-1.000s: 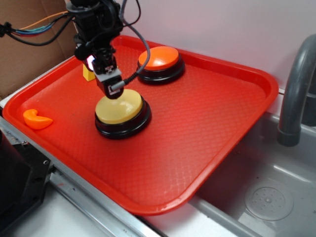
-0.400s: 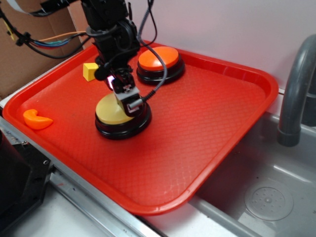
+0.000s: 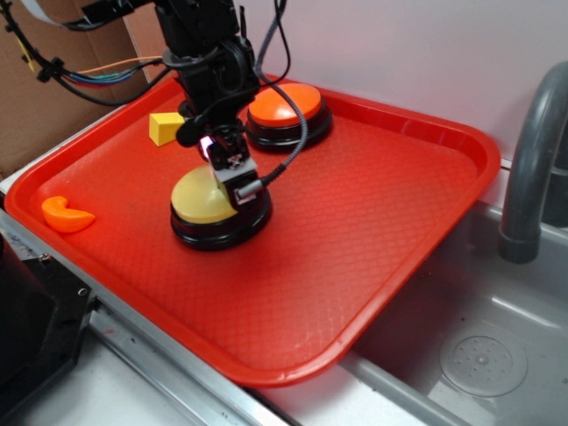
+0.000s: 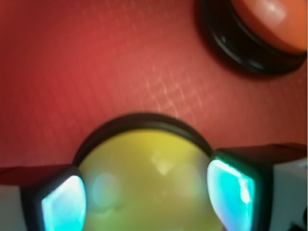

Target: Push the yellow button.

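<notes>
The yellow button (image 3: 199, 199), a pale yellow dome on a black round base, sits left of centre on the red tray (image 3: 373, 222). My gripper (image 3: 238, 183) points down at the right half of the dome, its tip right at the surface. In the wrist view the yellow button (image 4: 144, 168) fills the lower middle, very close and blurred. The gripper (image 4: 147, 197) is open, with a glowing fingertip at each side of the dome and nothing gripped between them.
An orange-domed button (image 3: 284, 105) stands behind on the tray, and is the orange button (image 4: 269, 19) at the wrist view's top right. A small yellow block (image 3: 165, 127) and an orange crescent piece (image 3: 65, 214) lie on the left. A grey faucet (image 3: 532, 160) and sink (image 3: 479, 355) are on the right.
The gripper has moved right and down, from the button's back-left edge to over the right half of the yellow dome. The button and the other things have not moved.
</notes>
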`<state>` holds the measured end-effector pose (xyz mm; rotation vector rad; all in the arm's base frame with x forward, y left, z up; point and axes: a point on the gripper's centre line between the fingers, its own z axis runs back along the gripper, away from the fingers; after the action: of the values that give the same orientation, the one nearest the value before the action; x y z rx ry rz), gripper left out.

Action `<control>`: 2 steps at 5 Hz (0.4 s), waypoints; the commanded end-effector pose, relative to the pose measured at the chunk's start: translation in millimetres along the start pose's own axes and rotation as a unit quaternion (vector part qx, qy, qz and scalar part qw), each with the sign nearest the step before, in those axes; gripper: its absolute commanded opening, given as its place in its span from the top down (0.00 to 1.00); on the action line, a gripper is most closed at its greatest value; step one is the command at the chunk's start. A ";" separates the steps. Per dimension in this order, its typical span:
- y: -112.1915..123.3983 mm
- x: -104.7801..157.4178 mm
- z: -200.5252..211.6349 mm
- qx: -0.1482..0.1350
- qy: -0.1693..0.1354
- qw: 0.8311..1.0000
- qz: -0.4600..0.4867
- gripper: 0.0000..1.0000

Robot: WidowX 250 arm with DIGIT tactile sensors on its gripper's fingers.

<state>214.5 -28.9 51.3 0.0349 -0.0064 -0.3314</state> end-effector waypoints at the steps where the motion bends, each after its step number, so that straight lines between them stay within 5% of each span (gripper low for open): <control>1: 12.8 2.1 57.2 0.025 -0.037 0.999 0.007 0.00; 2: 14.9 0.4 61.3 0.024 -0.039 0.999 0.003 0.00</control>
<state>211.1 -15.6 98.4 0.0669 -0.0276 -0.3273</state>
